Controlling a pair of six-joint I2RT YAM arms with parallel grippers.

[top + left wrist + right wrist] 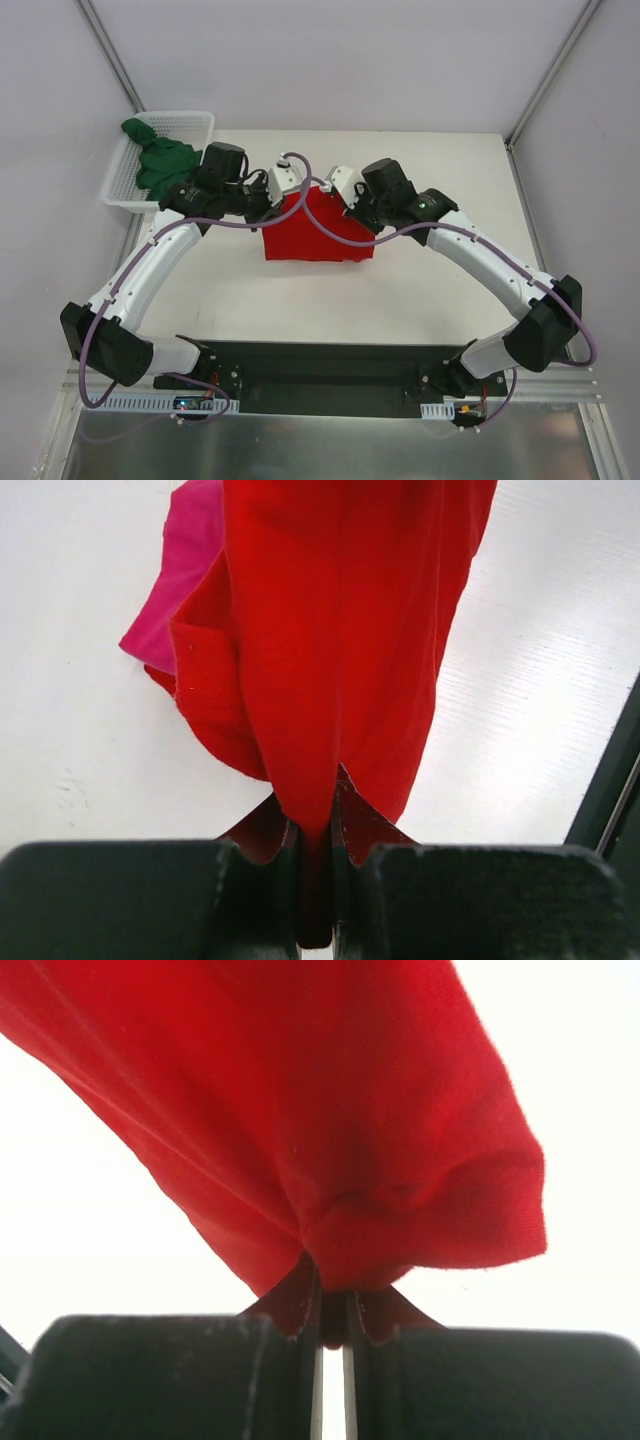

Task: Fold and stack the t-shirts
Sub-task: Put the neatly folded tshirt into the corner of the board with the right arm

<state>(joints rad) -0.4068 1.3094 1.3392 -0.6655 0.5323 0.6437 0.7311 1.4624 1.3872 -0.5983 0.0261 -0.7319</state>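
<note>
Left gripper (315,885) is pressed together, pinching a fold of the red tee (318,238). Right gripper (330,1345) is likewise clamped on another gathered fold of the same tee. The red tee hangs between the two grippers over the middle of the table (440,200), toward its far side. A pink part of the red tee (178,585) shows at its left edge in the left wrist view. The green tee (160,162) lies bunched in the basket (195,121) at far left.
</note>
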